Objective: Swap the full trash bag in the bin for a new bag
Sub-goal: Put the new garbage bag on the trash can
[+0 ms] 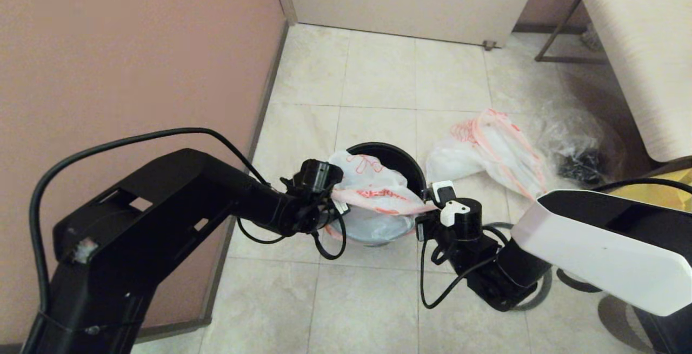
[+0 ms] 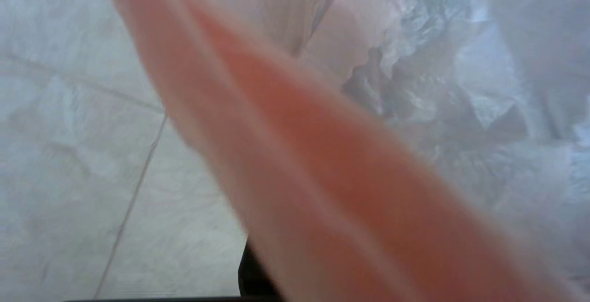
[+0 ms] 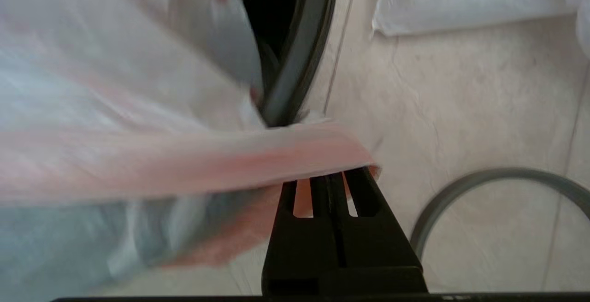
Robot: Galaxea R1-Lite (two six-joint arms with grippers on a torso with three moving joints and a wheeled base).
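1. Left tool (image 1: 338,202) sits at the near-left rim of the bin (image 1: 403,154), clenched on the orange edge of the new bag (image 1: 373,192).
2. That bag is stretched over the bin's mouth, not yet tucked in, and the grey hoop (image 3: 484,186) lies on the floor.
3. Right tool (image 3: 329,177), at the near-right rim, pinches the same edge.
4. The full trash bag (image 1: 486,154) already lies out on the floor, right.

Soft warm indoor light, wrist views blurred
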